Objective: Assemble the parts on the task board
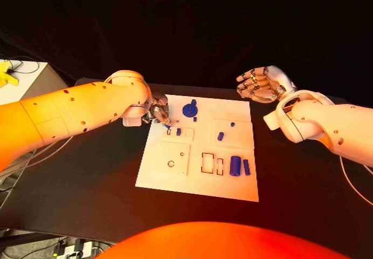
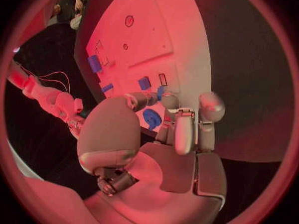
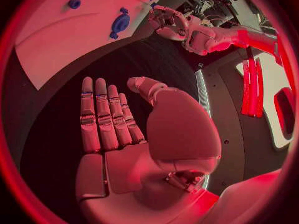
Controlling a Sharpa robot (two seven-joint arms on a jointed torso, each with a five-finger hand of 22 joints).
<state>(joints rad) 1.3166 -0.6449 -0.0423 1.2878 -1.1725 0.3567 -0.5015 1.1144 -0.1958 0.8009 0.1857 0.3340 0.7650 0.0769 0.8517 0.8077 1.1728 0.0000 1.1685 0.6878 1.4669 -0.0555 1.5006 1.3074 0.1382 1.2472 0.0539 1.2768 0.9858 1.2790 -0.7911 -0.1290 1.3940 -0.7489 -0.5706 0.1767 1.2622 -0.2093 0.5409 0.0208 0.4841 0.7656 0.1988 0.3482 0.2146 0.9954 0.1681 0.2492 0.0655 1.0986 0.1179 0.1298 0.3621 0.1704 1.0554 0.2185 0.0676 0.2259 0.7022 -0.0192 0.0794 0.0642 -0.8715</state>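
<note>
Left robot hand (image 1: pixel 159 114) at task board (image 1: pixel 156 175) edge, right robot hand (image 1: pixel 262 84) off-board

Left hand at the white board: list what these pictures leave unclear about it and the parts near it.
- Whether the left hand holds a small blue piece: in the head view the fingertips cover the spot; in the left wrist view the fingers block it.
- The board's small outlines: too small to tell holes from printed marks.
- The right hand is plainly empty.
</note>
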